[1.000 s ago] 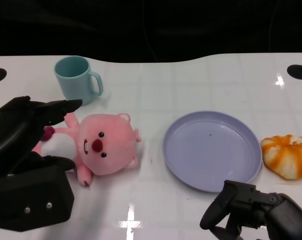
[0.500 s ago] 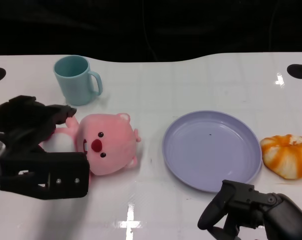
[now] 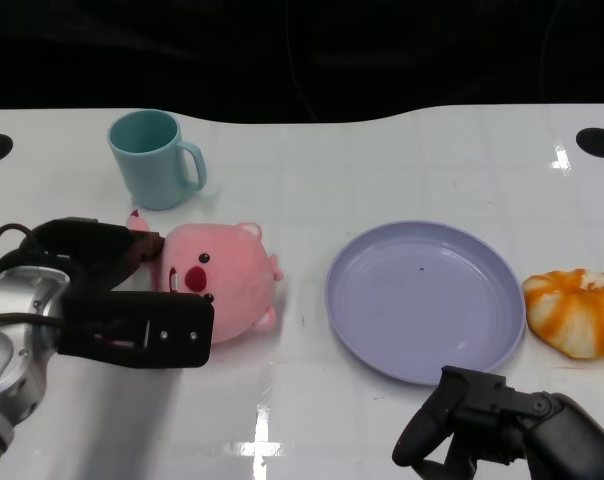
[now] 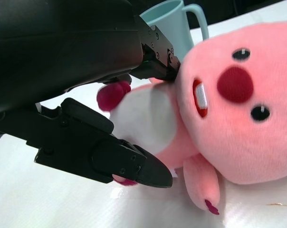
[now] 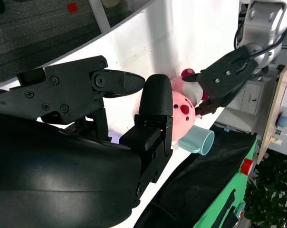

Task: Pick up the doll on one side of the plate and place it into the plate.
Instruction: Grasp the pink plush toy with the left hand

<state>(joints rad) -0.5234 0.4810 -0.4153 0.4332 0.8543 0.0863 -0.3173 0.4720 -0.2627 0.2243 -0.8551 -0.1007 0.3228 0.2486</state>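
The left hand (image 3: pixel 107 290) sat over the body of the soft pink plush doll (image 3: pixel 227 280), fingers either side but not clamped, readying a grasp. The round lavender plate (image 3: pixel 422 300) lay to the right of the doll. The right hand (image 3: pixel 482 435) idled, holding nothing.

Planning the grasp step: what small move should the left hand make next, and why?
Probably close its fingers: the left hand straddles the pink plush doll's body, fingers apart either side, not yet gripping. The lavender plate sits empty.
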